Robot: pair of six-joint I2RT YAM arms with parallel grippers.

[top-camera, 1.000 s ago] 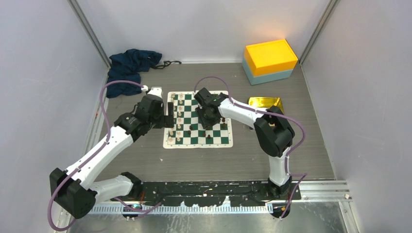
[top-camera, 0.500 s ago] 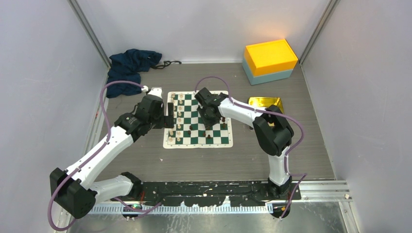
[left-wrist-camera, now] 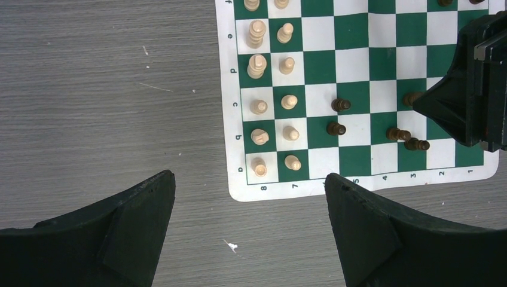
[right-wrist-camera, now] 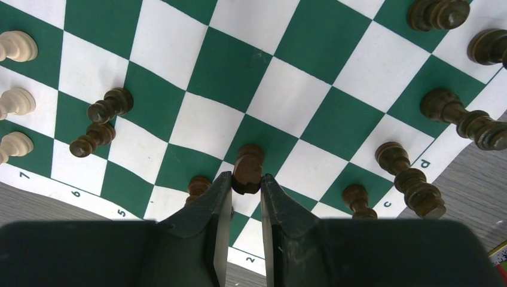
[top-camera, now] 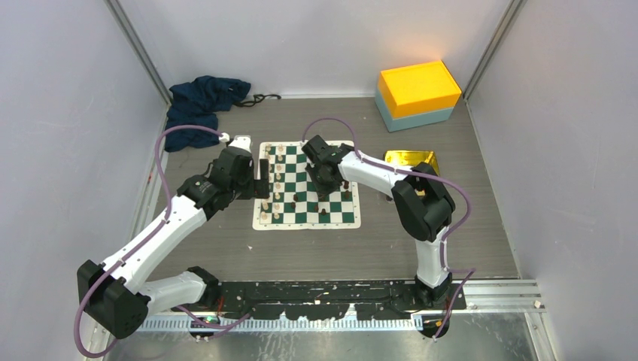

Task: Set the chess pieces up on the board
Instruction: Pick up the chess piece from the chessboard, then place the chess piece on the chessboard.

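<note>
The green and white board lies mid-table. Cream pieces stand in two rows along its left side. Several dark pieces stand scattered on the right half. My right gripper is shut on a dark piece, held over the board's squares; in the top view it hangs over the board's right half. My left gripper is open and empty, just off the board's left edge over bare table; in the top view it is by the cream rows.
An orange and teal box stands at the back right. A shiny gold tray lies right of the board. A dark blue cloth lies at the back left. Grey walls enclose the table.
The right gripper has shifted slightly to the right over the board with the dark piece. The left arm has not moved.
</note>
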